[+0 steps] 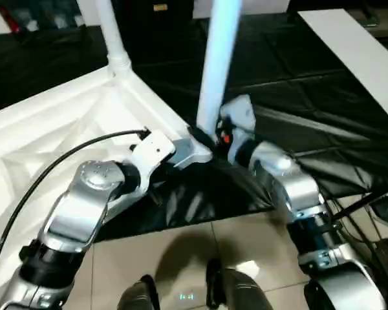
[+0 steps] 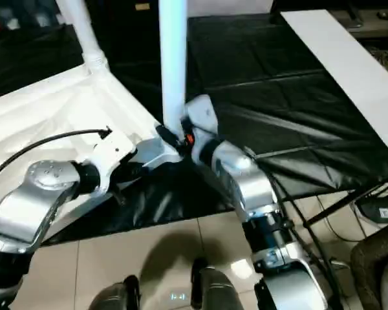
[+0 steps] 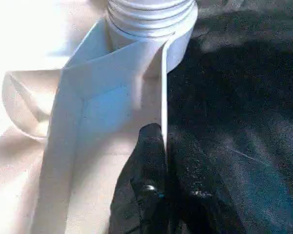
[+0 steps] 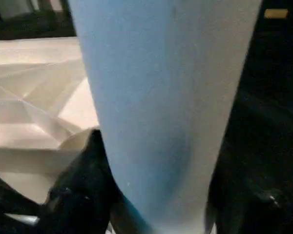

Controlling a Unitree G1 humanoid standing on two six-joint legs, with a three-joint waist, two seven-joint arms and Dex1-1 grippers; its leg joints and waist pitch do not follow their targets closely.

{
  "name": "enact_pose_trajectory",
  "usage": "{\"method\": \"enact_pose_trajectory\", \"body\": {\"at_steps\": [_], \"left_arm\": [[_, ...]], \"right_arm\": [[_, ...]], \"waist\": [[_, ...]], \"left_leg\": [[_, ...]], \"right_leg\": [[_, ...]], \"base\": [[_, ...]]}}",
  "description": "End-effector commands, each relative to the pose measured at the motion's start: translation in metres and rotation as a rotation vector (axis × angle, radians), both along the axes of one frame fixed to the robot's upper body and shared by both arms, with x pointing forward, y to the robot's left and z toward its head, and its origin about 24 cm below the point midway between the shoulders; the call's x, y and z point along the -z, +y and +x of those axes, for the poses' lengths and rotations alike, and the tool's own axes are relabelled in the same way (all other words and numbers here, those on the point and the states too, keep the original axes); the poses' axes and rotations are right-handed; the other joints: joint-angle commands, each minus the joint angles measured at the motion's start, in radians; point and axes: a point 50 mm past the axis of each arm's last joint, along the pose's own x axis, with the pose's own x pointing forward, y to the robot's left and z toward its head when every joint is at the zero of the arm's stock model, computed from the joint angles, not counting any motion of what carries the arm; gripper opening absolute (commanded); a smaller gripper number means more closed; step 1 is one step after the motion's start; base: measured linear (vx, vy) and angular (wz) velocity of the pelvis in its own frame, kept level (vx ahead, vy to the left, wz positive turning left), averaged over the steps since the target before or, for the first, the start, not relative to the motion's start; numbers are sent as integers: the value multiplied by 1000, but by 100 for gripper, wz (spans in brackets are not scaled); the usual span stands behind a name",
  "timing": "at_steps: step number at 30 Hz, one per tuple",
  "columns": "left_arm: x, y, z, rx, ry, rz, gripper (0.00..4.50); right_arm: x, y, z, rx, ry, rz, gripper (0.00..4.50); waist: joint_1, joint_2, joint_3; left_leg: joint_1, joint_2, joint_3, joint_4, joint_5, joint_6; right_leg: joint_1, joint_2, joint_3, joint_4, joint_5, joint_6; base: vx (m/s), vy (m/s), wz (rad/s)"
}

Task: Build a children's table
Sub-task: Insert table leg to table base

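White moulded plastic makes up the whole job: the table top [image 1: 64, 129] lies upside down on the black-covered counter [image 1: 297, 97], ribs upward, with one leg [image 1: 113, 39] already standing in the far corner socket. At the near corner a second leg [image 2: 173, 64] stands upright at its socket [image 3: 151, 19], where ridged rings show at the leg's base. The right gripper [image 4: 151, 209] has its black fingers [image 4: 78, 185] closed around this leg low down, just above the socket. The left gripper [image 3: 163, 165] pinches the thin side wall of the top beside that corner, fingers nearly together with the wall between them. Hollow tube like this is probably light and fairly stiff, but smooth and tapered, so it could slip or tilt under a loose hold; gripping low near the socket looks the better place. The thin rim may flex, so it likely serves for steadying, not lifting.
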Motion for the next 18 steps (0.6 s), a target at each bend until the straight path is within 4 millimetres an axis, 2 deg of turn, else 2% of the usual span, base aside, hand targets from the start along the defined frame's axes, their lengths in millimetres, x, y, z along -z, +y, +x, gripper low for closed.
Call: {"method": "enact_pose_trajectory", "body": {"at_steps": [1,2,3,4,5,7,9,11,12,13,15,16,18], "left_arm": [[-9,-1,6,1,-50,-50,0],[-9,-1,7,3,-54,-53,0],[-9,-2,9,30,-70,-49,0],[-8,-1,9,40,-65,-43,0],[-7,-1,11,51,-67,-41,0],[-7,0,12,79,-70,-47,0],[-6,2,14,144,-92,-24,0],[-4,6,16,144,-79,-17,0],[-3,7,17,159,-83,-12,0],[-2,8,17,178,-82,-12,0],[-1,9,18,223,-90,-7,0],[0,9,18,238,-80,-13,0],[2,9,17,320,-76,-27,0]], "right_arm": [[53,-14,-10,37,219,-104,301],[53,-14,-10,36,215,-104,312],[52,-16,-10,32,206,-99,312],[51,-18,-10,31,200,-93,338],[50,-20,-10,28,189,-87,338],[47,-26,-10,20,171,-69,363],[41,-33,-13,-3,138,-39,372],[36,-38,-14,-11,106,-23,396],[33,-41,-15,-20,90,-10,406],[30,-43,-17,-33,78,2,412],[24,-50,-20,-64,40,6,429],[22,-53,-22,-84,28,7,440],[15,-62,-26,-129,-10,-3,447]], "waist": [[5,14,-44],[6,12,-43],[9,17,-46],[14,14,-47],[16,12,-49],[24,12,-52],[32,17,-54],[39,16,-59],[47,20,-63],[50,18,-63],[56,12,-72],[58,13,-76],[62,9,-79]], "left_leg": [[17,57,-29,-73,-516,38],[19,54,-28,-71,-518,38],[19,55,-28,-71,-518,38],[20,54,-26,-70,-512,40],[19,54,-25,-69,-500,41],[10,54,-23,-70,-442,51],[10,54,-17,-67,-385,60],[1,58,-14,-67,-316,69],[3,59,-10,-65,-275,71],[5,56,-6,-63,-259,76],[0,56,0,-59,-193,93],[2,58,3,-57,-179,98],[0,54,10,-53,-188,104]], "right_leg": [[32,-109,57,-91,-603,-50],[31,-108,54,-95,-618,-44],[32,-110,55,-96,-618,-42],[31,-110,55,-98,-619,-41],[33,-111,57,-97,-616,-42],[42,-114,66,-88,-578,-56],[41,-117,75,-86,-541,-77],[51,-117,81,-73,-473,-106],[52,-116,84,-68,-440,-117],[50,-114,85,-71,-432,-119],[56,-108,88,-60,-383,-134],[56,-108,90,-55,-368,-144],[53,-103,90,-53,-387,-144]], "base": [[0,0,0],[0,0,0],[0,0,0],[0,0,0],[0,0,0],[0,0,0],[0,0,0],[0,0,0],[0,0,0],[0,0,0],[0,0,0],[0,0,0],[28,-12,3]]}}
